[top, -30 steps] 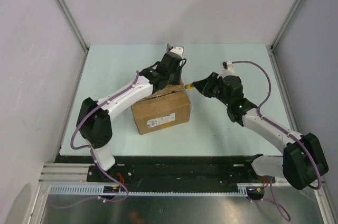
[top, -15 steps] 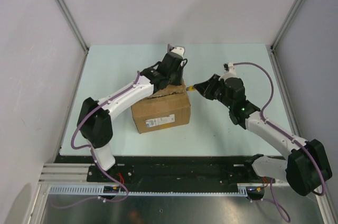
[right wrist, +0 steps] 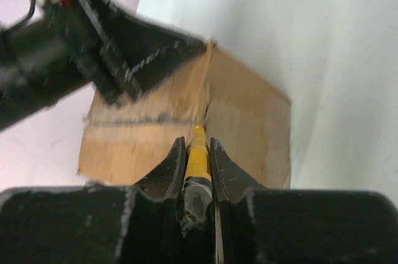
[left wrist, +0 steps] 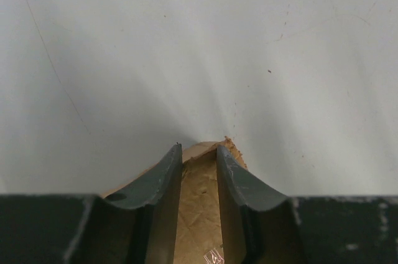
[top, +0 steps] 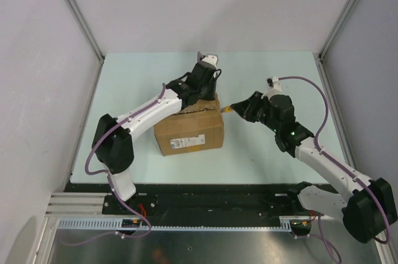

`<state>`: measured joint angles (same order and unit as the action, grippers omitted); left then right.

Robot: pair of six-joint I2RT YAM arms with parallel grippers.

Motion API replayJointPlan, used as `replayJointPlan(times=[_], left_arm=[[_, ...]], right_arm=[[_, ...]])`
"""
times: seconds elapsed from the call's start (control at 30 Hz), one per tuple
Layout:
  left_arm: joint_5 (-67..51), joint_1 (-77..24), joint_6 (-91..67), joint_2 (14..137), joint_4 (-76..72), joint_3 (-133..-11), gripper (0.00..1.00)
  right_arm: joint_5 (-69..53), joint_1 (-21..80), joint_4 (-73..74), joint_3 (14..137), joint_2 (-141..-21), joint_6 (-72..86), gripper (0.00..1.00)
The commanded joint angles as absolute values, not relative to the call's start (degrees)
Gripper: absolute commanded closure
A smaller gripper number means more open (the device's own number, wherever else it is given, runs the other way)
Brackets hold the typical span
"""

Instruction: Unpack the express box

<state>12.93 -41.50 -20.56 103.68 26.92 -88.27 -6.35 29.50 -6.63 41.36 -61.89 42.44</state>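
Observation:
The express box [top: 189,128], a brown carton with a white label [top: 186,142] on its near side, stands mid-table. My left gripper [top: 200,94] rests on the box's far top edge. In the left wrist view [left wrist: 199,163] its jaws stand a narrow way apart over a torn cardboard corner [left wrist: 199,208], pinching nothing. My right gripper [top: 241,109] is shut on the yellow utility knife [top: 228,108], whose tip is at the box's upper right edge. In the right wrist view the knife [right wrist: 196,155] points at an edge of the box [right wrist: 249,121].
The pale green table [top: 267,71] is ringed by white walls with metal corner posts [top: 74,9]. The left arm's link [top: 149,111] crosses over the box's left side. The arm bases and a black rail [top: 205,198] lie at the near edge.
My right gripper with the knife has slid a little toward the near right along the box's right edge. The left gripper and the box have stayed put.

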Motion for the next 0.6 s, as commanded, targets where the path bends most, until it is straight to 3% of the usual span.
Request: replayJointPlan(times=[0.0, 0.33, 0.57], left_arm=[[15.82, -39.90, -20.04, 112.41, 44.83, -82.79, 0.68], [13.63, -39.90, -18.64, 109.60, 45.00, -85.16, 0.66], [11.08, -40.43, -16.88, 105.38, 45.00, -90.25, 0.58]], right_arm=[[-15.29, 31.11, -0.27, 40.87, -57.40, 43.68, 1.00], [-11.96, 28.48, 2.46, 40.96, -55.11, 43.07, 1.00], [-11.08, 24.17, -1.65, 40.96, -55.80, 43.15, 1.00]])
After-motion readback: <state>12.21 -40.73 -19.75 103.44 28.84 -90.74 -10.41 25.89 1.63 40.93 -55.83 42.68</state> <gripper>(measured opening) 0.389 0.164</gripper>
